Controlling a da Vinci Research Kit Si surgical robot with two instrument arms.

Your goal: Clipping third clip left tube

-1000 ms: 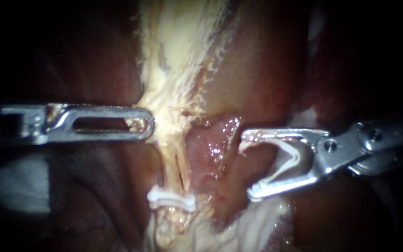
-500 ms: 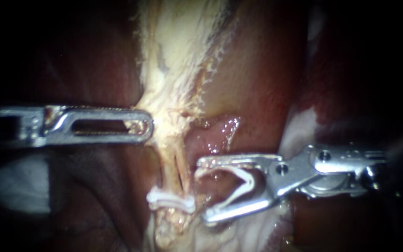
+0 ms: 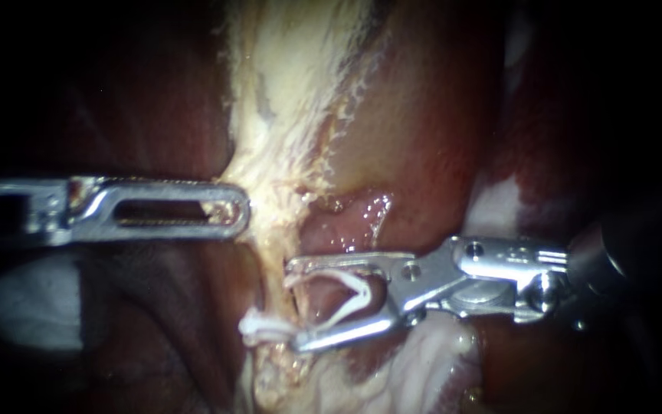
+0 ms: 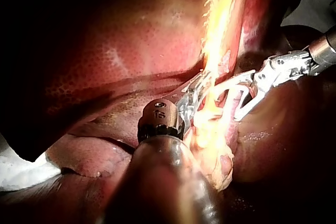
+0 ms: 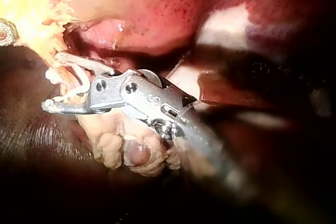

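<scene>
A pale tube (image 3: 276,253) runs down the middle of the endoscope view, with one shut white clip (image 3: 263,330) across it low down. My right instrument (image 3: 294,305) comes in from the right. Its jaws stand wide apart and hold an open V-shaped white clip (image 3: 346,295). The jaw tips reach the tube just above the shut clip, and the lower tip is beside that clip. My left instrument (image 3: 235,208) lies level, its slotted jaws shut on the pale tissue (image 3: 266,203) at the tube's left edge. The right wrist view shows the loaded clip (image 5: 79,85) against the pale strand.
Dark red liver (image 3: 423,138) surrounds the pale tissue on both sides. Wet pink tissue (image 3: 346,222) lies just above the right instrument's upper jaw. White gauze (image 3: 17,307) shows at the lower left. Lumpy pale fat (image 5: 126,150) hangs under the right instrument.
My right instrument has moved left and slightly down with the open clip, from well clear of the tube to its right edge. The left instrument has held its place.
</scene>
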